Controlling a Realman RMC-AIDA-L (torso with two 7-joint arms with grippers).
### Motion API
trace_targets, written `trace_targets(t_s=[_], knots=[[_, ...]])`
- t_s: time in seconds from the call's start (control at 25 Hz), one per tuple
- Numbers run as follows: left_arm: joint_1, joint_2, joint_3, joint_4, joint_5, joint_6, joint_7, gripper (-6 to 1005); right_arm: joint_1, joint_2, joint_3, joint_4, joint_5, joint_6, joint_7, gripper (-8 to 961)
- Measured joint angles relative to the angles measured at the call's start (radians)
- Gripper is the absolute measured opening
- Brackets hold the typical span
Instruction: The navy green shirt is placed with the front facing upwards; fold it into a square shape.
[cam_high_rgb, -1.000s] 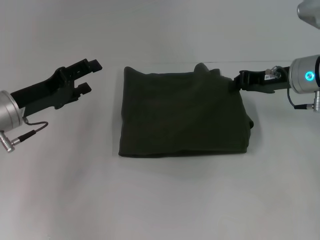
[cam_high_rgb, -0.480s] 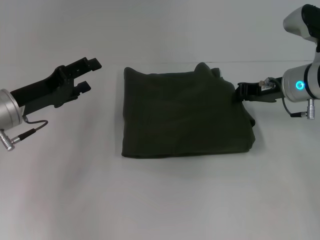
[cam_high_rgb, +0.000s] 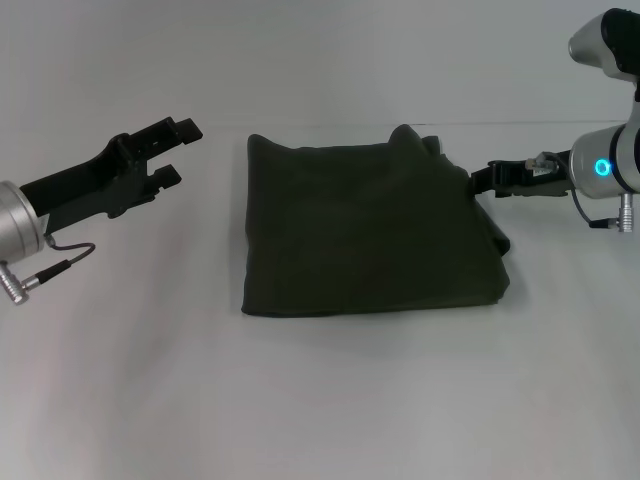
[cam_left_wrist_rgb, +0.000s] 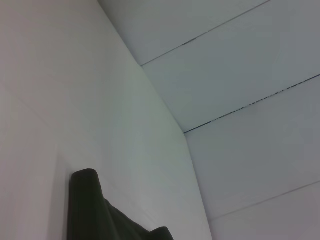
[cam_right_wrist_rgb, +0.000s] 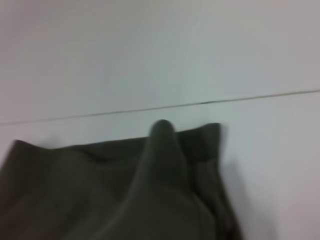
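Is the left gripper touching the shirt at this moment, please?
No. In the head view the left gripper hangs open over bare table, clear of the folded navy green shirt.

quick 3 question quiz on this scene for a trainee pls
1. True or false: the shirt lies folded into a rough square on the table.
2. Which gripper is at the shirt's edge? A) left B) right C) neither
3. Fill in: the left gripper is held off to the shirt's ____ side, clear of it, its fingers apart.

Key: 1. true. 2. B, the right gripper sits at the far right edge; grip not visible. 3. left.
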Motion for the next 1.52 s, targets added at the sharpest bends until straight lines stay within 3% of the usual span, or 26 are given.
trace_targets(t_s=[0.12,0.16,0.32,0.56,0.68,0.8,1.0,1.16,1.36,1.52], knots=[[0.002,0.000,0.000,0.000,0.000,0.004,0.000,873,0.017,-0.017,0.007,0.026,-0.037,-0.002,0.024,231],[0.003,0.001,0.000,0.000,0.000,0.004,0.000,873,0.008,-0.031,0.018,0.000,-0.011,-0.047,0.016,251],[0.006,0.002,0.000,0.000,-0.001,0.005,0.000,874,-0.032,-0.053,0.061,-0.064,0.086,-0.144,-0.036,396],[0.008,0.006,-0.007,0.001,-0.002,0.023,0.009,874,-0.100,-0.131,0.190,-0.100,0.246,-0.291,-0.084,581],[0.010,0.007,-0.019,0.000,-0.002,0.030,0.012,873,-0.112,-0.156,0.212,-0.101,0.278,-0.331,-0.086,693],[0.010,0.008,-0.023,0.000,-0.002,0.035,0.018,873,-0.116,-0.163,0.219,-0.102,0.283,-0.354,-0.086,698],[0.010,0.010,-0.024,0.001,0.006,0.047,0.022,873,-0.110,-0.152,0.210,-0.094,0.284,-0.397,-0.106,704],[0.009,0.026,-0.024,0.002,0.054,0.121,0.019,873,-0.108,-0.152,0.209,-0.095,0.280,-0.505,-0.152,705],[-0.018,0.062,-0.025,0.002,0.228,0.330,-0.040,874,-0.138,-0.199,0.229,-0.099,0.281,-0.582,-0.166,705],[-0.029,0.058,-0.016,0.004,0.303,0.360,-0.129,874,-0.159,-0.244,0.272,-0.095,0.284,-0.594,-0.133,706]])
